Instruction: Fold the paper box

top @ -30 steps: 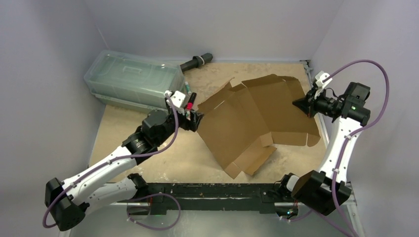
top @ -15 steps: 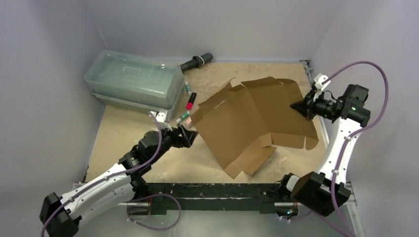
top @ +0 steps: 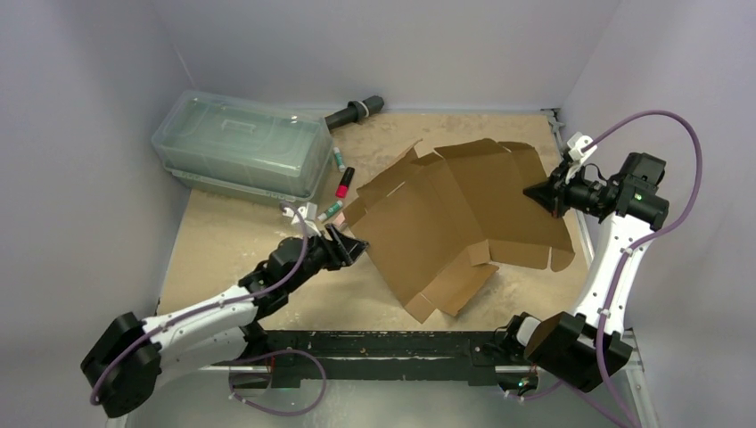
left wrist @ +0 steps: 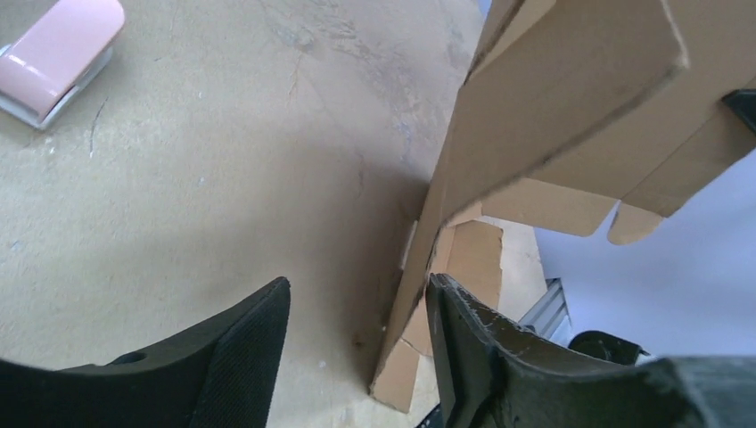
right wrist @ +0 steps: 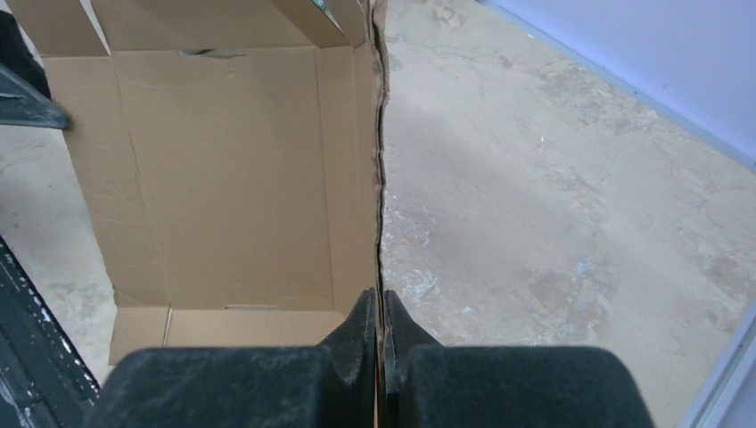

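The paper box (top: 455,214) is a brown cardboard die-cut sheet, partly raised and unfolded, in the middle and right of the table. My right gripper (top: 538,193) is shut on its right edge; the right wrist view shows the edge (right wrist: 379,178) pinched between the fingers (right wrist: 360,323). My left gripper (top: 354,245) is open and low at the sheet's left edge. In the left wrist view the raised cardboard edge (left wrist: 428,267) stands between the two spread fingers (left wrist: 241,348), close to the right one, with no clear contact.
A clear greenish lidded container (top: 241,143) stands at the back left. Small markers (top: 342,183) lie beside it, and a pink eraser-like item (left wrist: 58,53) is near my left gripper. A black handle (top: 354,112) lies at the back. Walls close in on the sides.
My left arm has pulled down from the sheet's upper left edge and moved toward the front, low to the table, up to the sheet's lower left edge. The right gripper has kept its hold.
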Robot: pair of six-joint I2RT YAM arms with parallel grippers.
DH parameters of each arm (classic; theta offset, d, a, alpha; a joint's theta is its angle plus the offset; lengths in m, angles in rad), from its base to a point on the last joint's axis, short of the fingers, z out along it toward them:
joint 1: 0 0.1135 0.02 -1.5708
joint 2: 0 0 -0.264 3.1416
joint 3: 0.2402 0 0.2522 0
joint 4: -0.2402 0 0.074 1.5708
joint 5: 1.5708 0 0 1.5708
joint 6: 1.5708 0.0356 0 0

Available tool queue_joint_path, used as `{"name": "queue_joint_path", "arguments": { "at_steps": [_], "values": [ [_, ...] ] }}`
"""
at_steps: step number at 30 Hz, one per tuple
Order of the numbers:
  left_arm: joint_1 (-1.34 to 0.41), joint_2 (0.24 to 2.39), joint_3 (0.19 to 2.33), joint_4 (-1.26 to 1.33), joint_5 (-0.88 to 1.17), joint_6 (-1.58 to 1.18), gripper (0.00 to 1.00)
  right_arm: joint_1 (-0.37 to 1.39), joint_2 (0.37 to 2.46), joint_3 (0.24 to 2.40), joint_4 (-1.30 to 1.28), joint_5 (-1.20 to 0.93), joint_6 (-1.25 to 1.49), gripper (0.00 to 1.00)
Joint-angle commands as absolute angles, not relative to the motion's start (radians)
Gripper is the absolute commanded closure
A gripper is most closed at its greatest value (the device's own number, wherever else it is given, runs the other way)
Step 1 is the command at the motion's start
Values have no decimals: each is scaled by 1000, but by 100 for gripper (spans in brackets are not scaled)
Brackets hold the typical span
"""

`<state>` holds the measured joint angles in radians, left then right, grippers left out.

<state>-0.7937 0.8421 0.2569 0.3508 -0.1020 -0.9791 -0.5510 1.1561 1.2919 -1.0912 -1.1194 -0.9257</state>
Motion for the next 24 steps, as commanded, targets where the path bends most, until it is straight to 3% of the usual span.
{"name": "queue_joint_path", "arguments": {
  "at_steps": [1,5,7,14,20,24],
  "values": [
    [-798,981,385,455,-117,-957,51,-555,1141,1339,-1077,-1189,-896,100],
    [-796,1081,495,375,-217,-859,91,-555,1141,1346,-1043,-1219,-862,100],
    [-796,1113,568,304,-284,-771,100,-555,1138,1344,-997,-1234,-818,100],
    [-795,1186,743,267,-400,-358,100,-555,1094,1176,-638,-1326,-549,100],
    [-796,1194,739,365,-412,-130,100,-554,987,866,-75,-1313,-242,100],
    [-796,1190,712,406,-417,-59,100,-554,950,772,47,-1320,-239,100]
  ]
}}
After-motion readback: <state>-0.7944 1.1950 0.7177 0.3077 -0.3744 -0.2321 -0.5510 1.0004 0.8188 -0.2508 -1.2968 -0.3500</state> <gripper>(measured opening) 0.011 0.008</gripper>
